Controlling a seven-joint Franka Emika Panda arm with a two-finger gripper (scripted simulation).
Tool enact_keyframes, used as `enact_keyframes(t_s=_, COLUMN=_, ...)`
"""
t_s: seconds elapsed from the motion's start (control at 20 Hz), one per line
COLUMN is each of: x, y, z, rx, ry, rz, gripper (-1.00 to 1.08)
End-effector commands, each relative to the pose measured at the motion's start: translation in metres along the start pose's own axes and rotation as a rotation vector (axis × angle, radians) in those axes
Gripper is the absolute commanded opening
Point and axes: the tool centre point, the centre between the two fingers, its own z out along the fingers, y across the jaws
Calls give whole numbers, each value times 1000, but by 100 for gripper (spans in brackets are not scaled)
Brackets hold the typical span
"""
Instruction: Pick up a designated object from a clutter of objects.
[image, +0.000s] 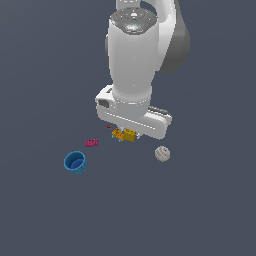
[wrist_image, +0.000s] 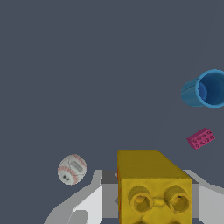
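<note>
Dark grey-blue floor fills both views, bare apart from a few small things scattered near the middle.

In the exterior view the arm comes down from the top of the frame, and its gripper sits low, just over the yellow brick at centre frame. The brick lies directly under the tool, touching or just beside a flatter orange speckled piece on its left in that picture.

In the wrist view the yellow brick fills the lower middle of the frame, sitting between the two pale fingers that show at either side of it. Its long axis runs away from the camera, so the fingers face its long sides. Whether the pads press the brick or stand just clear, I cannot tell. My judgement is that the coming move depends on the brick staying centred in that gap.

The brick is a yellow-orange block with flat sides and round, hollow-looking studs on the face towards the wrist camera.

Around it in the exterior view: a blue cup at lower left, a pink flat piece between cup and brick, a whitish striped ball at right, and a tiny red bead just left of the gripper.
</note>
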Motion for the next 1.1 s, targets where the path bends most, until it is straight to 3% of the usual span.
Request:
enact_keyframes(t_s=0.0, x=2, y=7, z=-29, rx=0, ry=-1, rz=0, gripper=-100)
enact_keyframes(t_s=0.5, x=11, y=26, z=-117, rx=-1, ry=0, rz=0, gripper=-100)
enact_keyframes(t_s=1.05, x=17, y=32, z=-150, rx=-1, ry=0, rz=0, gripper=-100)
